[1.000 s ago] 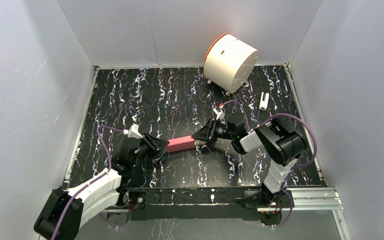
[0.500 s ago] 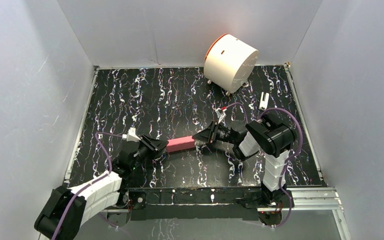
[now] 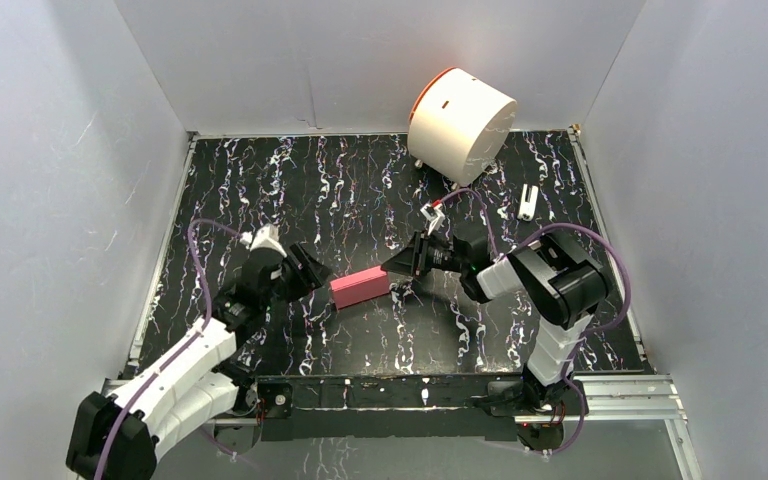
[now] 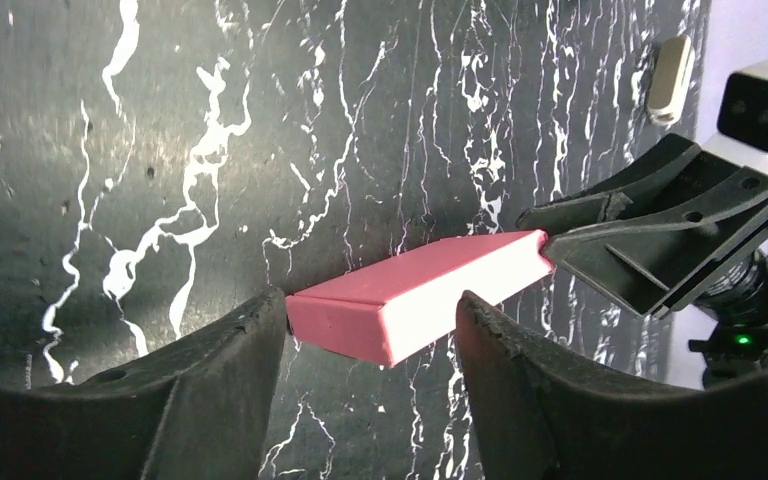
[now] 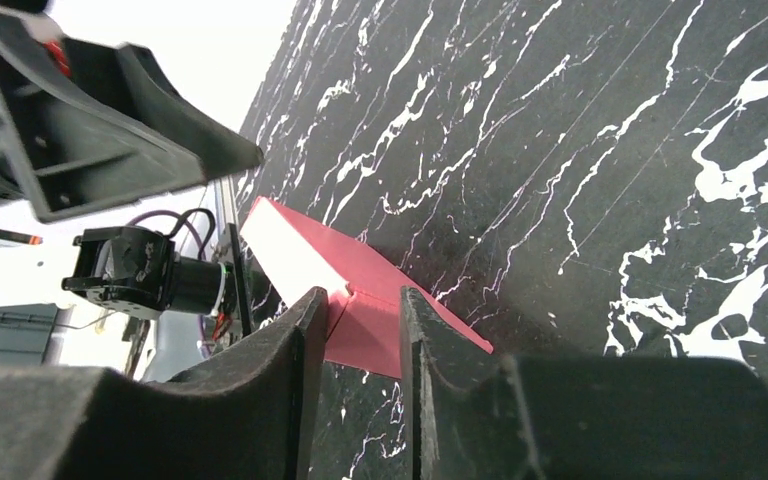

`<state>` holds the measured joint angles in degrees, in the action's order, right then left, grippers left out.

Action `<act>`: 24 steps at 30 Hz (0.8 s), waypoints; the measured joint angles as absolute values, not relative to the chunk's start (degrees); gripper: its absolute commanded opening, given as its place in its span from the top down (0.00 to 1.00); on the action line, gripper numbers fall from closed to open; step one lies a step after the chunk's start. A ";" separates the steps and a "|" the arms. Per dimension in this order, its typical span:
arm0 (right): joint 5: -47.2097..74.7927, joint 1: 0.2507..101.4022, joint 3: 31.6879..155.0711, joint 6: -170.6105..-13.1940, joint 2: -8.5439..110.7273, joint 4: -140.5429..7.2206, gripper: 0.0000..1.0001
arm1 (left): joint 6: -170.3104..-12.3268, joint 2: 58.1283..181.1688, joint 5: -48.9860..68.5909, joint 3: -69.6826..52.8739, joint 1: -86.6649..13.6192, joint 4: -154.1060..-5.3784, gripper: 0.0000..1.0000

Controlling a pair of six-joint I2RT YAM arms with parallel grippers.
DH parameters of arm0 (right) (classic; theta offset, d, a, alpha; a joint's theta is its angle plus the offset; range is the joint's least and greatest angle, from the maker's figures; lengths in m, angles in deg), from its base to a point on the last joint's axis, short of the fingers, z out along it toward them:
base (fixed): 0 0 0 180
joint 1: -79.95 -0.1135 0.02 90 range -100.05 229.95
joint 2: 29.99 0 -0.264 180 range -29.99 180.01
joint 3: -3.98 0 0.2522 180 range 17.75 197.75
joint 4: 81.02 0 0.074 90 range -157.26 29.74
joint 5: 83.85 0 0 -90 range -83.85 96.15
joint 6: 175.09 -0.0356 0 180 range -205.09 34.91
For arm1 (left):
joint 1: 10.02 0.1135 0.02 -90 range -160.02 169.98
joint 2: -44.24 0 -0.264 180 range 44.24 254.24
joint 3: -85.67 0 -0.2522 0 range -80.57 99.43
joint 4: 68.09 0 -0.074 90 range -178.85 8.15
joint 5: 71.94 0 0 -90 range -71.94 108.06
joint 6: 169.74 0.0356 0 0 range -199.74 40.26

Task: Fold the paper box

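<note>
Paper box (image 3: 360, 287) in right gripper (image 3: 396, 272), white cylinder (image 3: 460, 125) well apart

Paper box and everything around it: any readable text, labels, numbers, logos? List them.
No readable text in any view.
On the paper box: plain pink faces, no print.
On the white cylinder: one small dark slot, no lettering.
On the small white part at the table's far right: too small to tell.
On the left tool and the right tool: bare black, no markings seen.
</note>
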<state>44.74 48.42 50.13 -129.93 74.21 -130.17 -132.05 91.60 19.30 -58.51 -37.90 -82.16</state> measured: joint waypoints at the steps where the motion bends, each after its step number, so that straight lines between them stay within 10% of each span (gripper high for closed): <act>1: 44.72 48.42 50.43 -129.73 73.97 -129.19 0.57 | -130.26 92.45 19.36 -56.59 -37.90 -83.58 0.38; 15: 42.73 48.38 54.52 -122.95 61.73 -109.04 0.04 | -103.29 108.03 7.71 -39.27 -38.95 -94.03 0.35; 24: 34.29 50.52 54.91 -111.87 44.60 -91.27 0.02 | -86.66 113.56 8.17 -31.93 -50.54 -95.30 0.30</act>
<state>34.29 50.52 54.91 -111.87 44.60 -91.27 -86.66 113.56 8.17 -31.93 -50.54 -95.30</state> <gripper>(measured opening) 0.984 0.696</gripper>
